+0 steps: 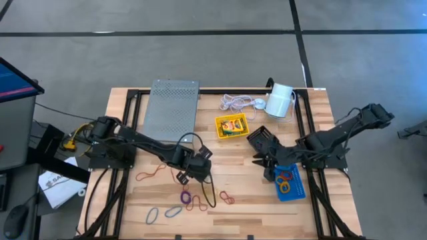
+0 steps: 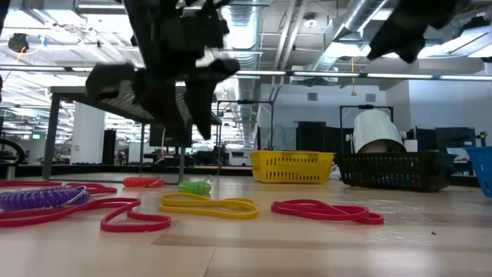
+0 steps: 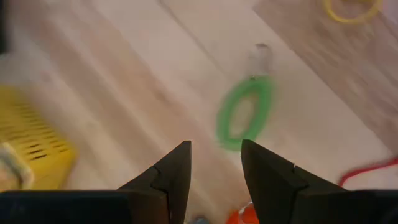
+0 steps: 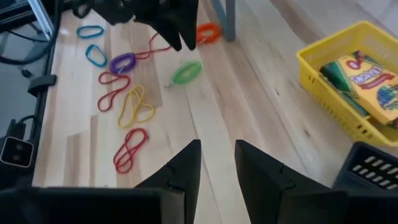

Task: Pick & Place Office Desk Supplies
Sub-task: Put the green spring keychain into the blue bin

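Hidden: green band (image 3: 244, 114) blurred
Left gripper (image 3: 215, 163): fingers spread, empty — above band
Right gripper (image 4: 217, 160): fingers apart, empty
Nearby: yellow tray (image 4: 348, 74) — crayon box (image 4: 367, 78) inside

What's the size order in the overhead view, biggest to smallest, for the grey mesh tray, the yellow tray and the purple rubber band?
1. Grey mesh tray, clearly the largest.
2. Yellow tray, holding a crayon box.
3. Purple rubber band, the smallest.
All lie on the table seen from straight above, so nearness hardly matters.
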`<state>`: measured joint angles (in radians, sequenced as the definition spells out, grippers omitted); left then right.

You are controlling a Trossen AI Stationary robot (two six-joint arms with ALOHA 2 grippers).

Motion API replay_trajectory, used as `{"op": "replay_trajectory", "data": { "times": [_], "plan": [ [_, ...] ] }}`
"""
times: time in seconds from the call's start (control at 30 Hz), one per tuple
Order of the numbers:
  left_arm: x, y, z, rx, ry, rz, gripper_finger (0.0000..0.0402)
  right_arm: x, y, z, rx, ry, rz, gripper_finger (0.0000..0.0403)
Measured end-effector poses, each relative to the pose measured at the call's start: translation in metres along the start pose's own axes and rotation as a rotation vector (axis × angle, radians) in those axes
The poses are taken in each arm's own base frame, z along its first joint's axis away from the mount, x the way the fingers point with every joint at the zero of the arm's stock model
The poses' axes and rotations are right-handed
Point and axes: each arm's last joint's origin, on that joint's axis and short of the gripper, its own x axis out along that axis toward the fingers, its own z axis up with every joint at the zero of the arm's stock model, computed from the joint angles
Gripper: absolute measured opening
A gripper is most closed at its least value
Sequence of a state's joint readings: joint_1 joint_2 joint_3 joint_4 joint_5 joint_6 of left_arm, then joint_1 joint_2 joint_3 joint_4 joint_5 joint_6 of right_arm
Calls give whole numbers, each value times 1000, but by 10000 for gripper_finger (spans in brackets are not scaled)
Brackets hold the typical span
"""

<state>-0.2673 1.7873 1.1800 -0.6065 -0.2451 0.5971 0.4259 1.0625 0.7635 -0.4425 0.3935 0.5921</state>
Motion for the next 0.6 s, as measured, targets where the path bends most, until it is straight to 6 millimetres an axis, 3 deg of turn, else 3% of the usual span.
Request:
{"op": "replay_trajectory", "data": {
  "times": [0.33, 0.6],
  "plan": [
    [29, -13, 6, 88, -9, -105, 135, 11, -2, -10, 4, -54, 32, 97],
    [30, -11, 10, 75, -68, -111, 135, 11, -2, -10, -12, -54, 32, 97]
  ]
}}
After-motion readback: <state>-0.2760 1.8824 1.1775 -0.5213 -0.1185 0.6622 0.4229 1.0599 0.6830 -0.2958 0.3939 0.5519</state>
